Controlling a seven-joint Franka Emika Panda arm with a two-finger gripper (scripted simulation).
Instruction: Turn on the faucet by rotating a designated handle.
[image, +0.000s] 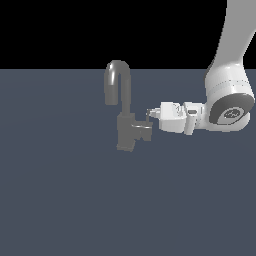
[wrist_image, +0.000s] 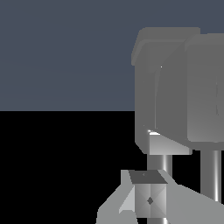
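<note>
Gripper (image: 151, 114): reaching in level from the exterior view's right, fingertips right at the faucet's side stub; whether the fingers are spread or pinching cannot be told, since the exterior view shows them only as a small pale tip and the wrist view shows the two finger pads only close up.
Faucet (image: 122, 107): small dull-grey tap standing upright on the surface, near the middle of the exterior view, with a tall hooked spout curving toward that view's left.
Handle (image: 143, 129): short boxy stub jutting from the faucet body toward the exterior view's right, just below the fingertips; a thin upright pin seems to rise from it, though it is too small to be sure.
Contact: fingertips look touching or just beside the top of the handle; I cannot tell which.
Step in hand: judged as the approach ending, with the tips set against the handle ready to push it round.
Next move: likely a sideways sweep about the faucet's upright axis, keeping the tips low enough not to slip over the stub.
Risk: the tips could slide off the small handle or knock the body instead.
Surface (image: 60, 200): flat, plain slate-blue floor.
Room: flat black backdrop above the floor's far edge.
</note>
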